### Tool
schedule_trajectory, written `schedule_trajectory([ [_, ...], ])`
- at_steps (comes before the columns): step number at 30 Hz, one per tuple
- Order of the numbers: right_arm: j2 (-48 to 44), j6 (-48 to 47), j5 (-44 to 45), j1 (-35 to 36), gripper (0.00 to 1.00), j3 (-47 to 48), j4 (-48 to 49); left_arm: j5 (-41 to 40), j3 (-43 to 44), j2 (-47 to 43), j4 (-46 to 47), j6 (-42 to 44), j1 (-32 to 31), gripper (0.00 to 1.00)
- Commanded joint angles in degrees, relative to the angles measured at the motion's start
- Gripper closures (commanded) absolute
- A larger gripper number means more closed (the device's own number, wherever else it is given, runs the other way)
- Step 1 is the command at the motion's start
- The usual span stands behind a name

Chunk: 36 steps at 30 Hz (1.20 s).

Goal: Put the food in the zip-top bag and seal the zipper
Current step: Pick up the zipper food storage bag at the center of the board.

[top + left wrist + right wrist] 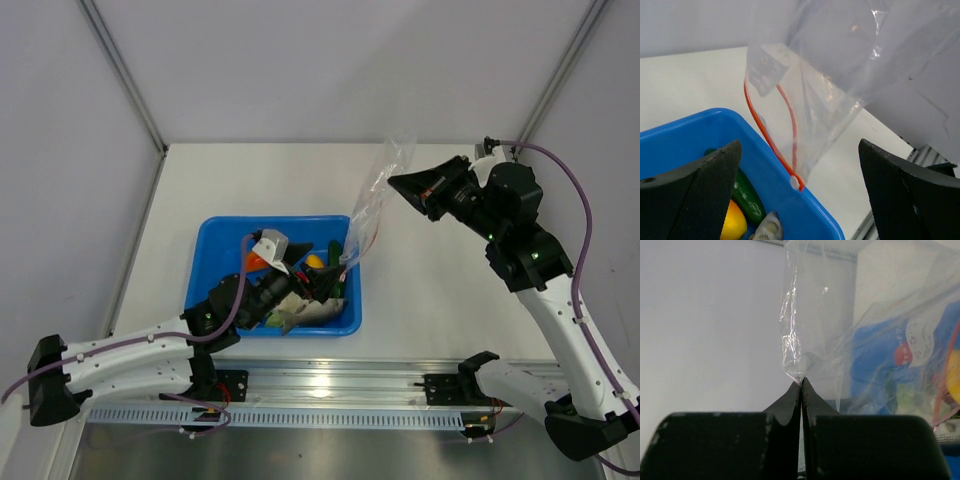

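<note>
The blue tray [215, 240] sits toward the near edge of the surface [450, 300], and bare white shows between its right wall and the right arm. The right pincer [801, 385] is pressed together on an edge of the zip-top bag [375, 200], holding it up so its lower end hangs at the tray's right wall. The left pincer [800, 165] hovers over the tray, spread wide and holding nothing. The left wrist view shows up close the zipper [765, 132], its red strips parted, and a cucumber [747, 197] beside a mango [732, 225] in the tray.
</note>
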Motion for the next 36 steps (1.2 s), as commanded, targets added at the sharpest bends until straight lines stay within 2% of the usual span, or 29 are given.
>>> schedule_trajectory([
  [1,-1.26,2.75,-1.78,-0.25,1.0,-0.55,2.6,-6.44,4.62,3.02,6.62,4.73,-1.73,0.01],
  [12,-2.31,4.51,-2.83,-0.16,1.0,-1.07,3.66,-4.69,8.5,11.11,11.2,5.44,-3.93,0.01],
  [16,-2.32,3.89,-4.23,-0.16,1.0,-2.22,3.66,-5.13,11.66,12.69,6.46,4.64,-3.93,0.01],
  [19,-2.75,4.42,-5.38,-0.16,1.0,-3.8,4.71,-3.82,14.83,14.09,2.06,3.59,-3.84,0.05],
  [22,-3.89,4.68,-5.29,-0.25,1.0,-5.2,4.72,-2.16,15.45,14.8,-0.14,0.09,-2.8,0.14],
  [28,-5.3,4.51,-4.76,-0.25,1.0,-5.73,4.1,4.09,14.65,13.84,-1.46,-5.02,1.07,0.48],
  [29,-5.22,4.33,-5.37,-0.25,1.0,-5.73,4.27,5.84,14.74,13.75,-1.63,-5.2,1.69,0.58],
  [31,-4.95,3.81,-6.08,-0.25,1.0,-5.47,3.93,7.17,15.18,12.78,-2.6,-5.64,2.22,0.71],
  [32,-4.43,2.41,-6.43,-0.25,1.0,-5.3,3.66,8.05,15.27,12.35,-2.95,-5.99,2.48,0.86],
  [33,-4.25,1.53,-7.39,-0.25,1.0,-5.29,3.05,9.62,15.36,11.21,-3.48,-7.47,3.35,0.96],
  [34,-3.99,0.82,-7.66,-0.25,1.0,-5.38,2.35,10.42,15.53,10.68,-4.44,-8.62,4.06,0.99],
  [36,-3.64,-1.98,-8.1,-0.25,0.97,-5.47,0.77,13.66,16.41,9.53,-8.04,-11.94,6.33,0.99],
])
